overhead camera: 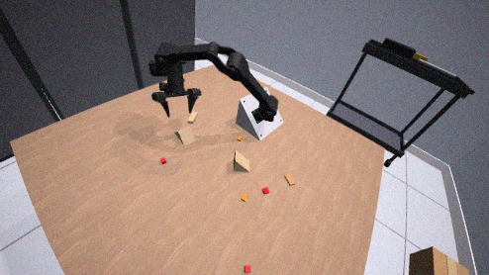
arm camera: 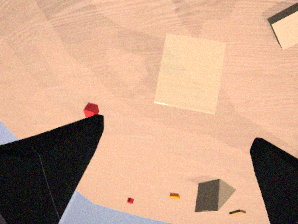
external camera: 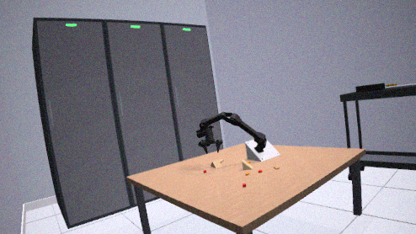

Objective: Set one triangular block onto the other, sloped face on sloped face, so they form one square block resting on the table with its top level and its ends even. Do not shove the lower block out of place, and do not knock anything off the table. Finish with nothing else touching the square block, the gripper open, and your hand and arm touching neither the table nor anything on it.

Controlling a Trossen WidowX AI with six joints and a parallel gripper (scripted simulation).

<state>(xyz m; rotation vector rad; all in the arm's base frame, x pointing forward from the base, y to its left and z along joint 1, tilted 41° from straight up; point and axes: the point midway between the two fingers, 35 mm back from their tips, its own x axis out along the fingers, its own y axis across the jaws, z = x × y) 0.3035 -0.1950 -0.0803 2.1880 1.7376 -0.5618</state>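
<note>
Gripper hangs above the table, fingers spread wide, nothing between them. One wedge lies on the table just below it; the second wedge stands well apart, toward the arm's base. Red cube sits near the first wedge.

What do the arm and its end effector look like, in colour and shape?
The arm is matte black all over, made of thick rounded links, and rises from a pale grey wedge-shaped base. The end effector is also black, with two tapering fingers that narrow to blunt tips. No loose cables, labels or markings show in any view.
</note>
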